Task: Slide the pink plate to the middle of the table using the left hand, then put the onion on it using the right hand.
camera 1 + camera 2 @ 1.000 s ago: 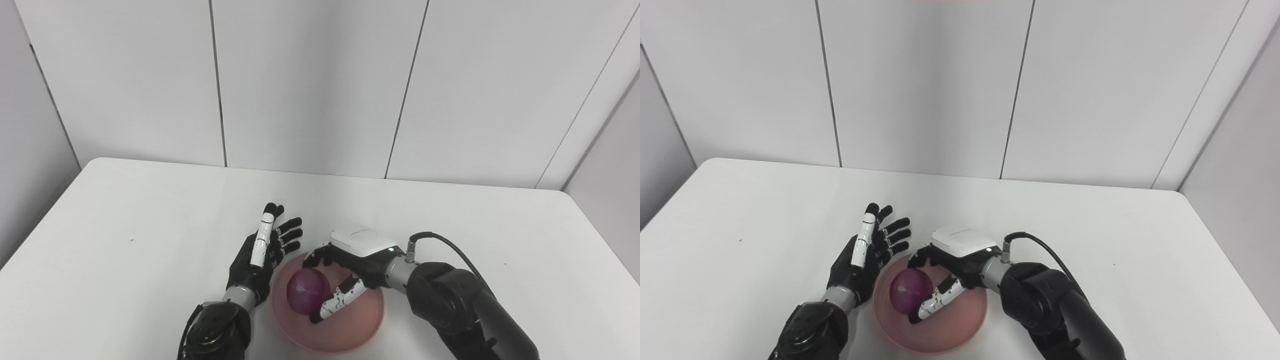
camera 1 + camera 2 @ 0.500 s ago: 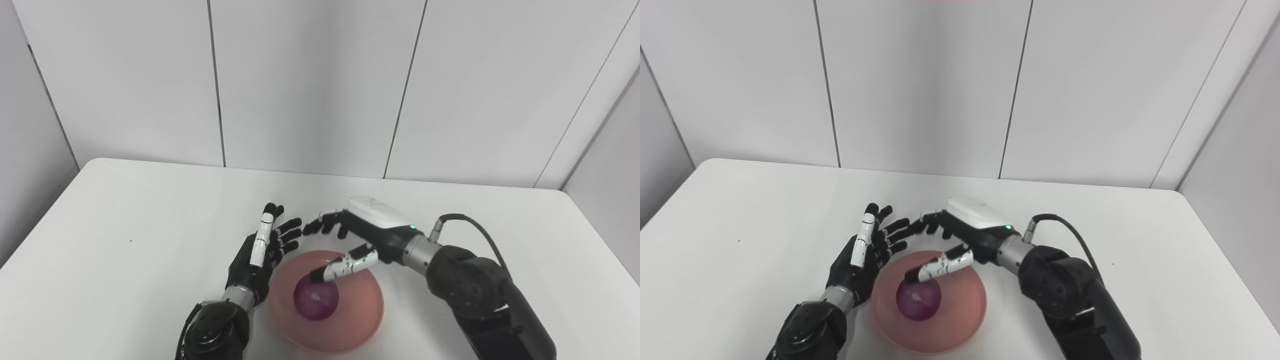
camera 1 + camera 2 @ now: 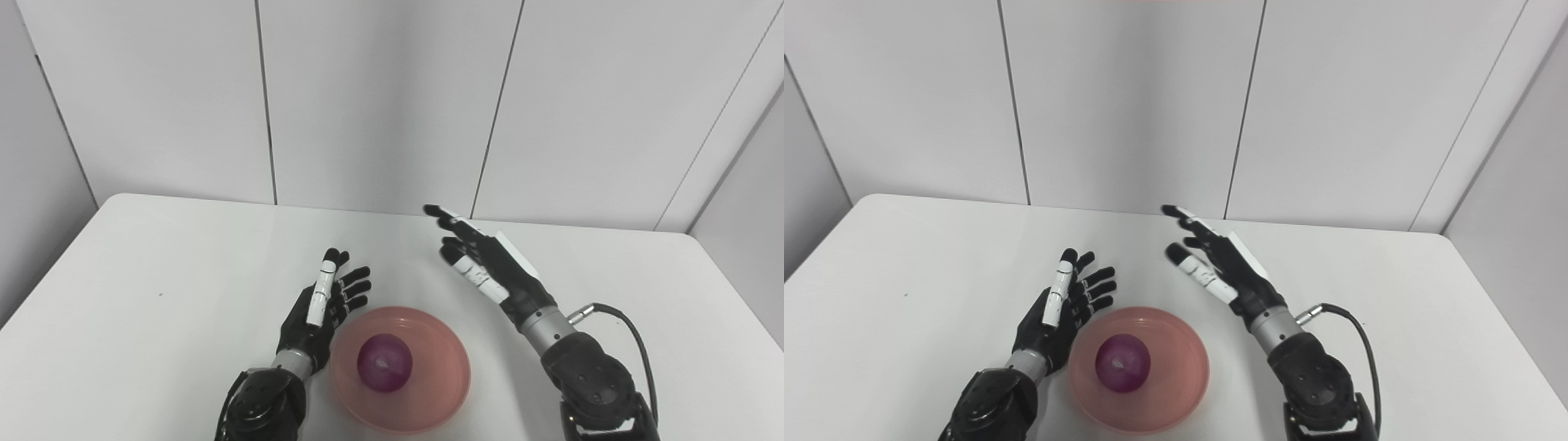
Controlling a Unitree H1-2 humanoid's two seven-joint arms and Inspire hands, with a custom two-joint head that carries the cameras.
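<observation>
Lifted clear of the pink plate since a moment ago, the right robot hand now hangs above the surface beyond the plate's far right rim, fingers spread wide and holding nothing. Nearest the camera, the onion sits alone in the middle of the plate. Just beside the plate's left rim, the left robot hand rests with fingers splayed wide and empty, unmoved.

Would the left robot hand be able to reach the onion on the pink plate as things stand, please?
Probably yes. The left robot hand is open right beside the pink plate, the onion lies uncovered in the plate's middle, and the right robot hand is raised off to the side, leaving the way free.
</observation>
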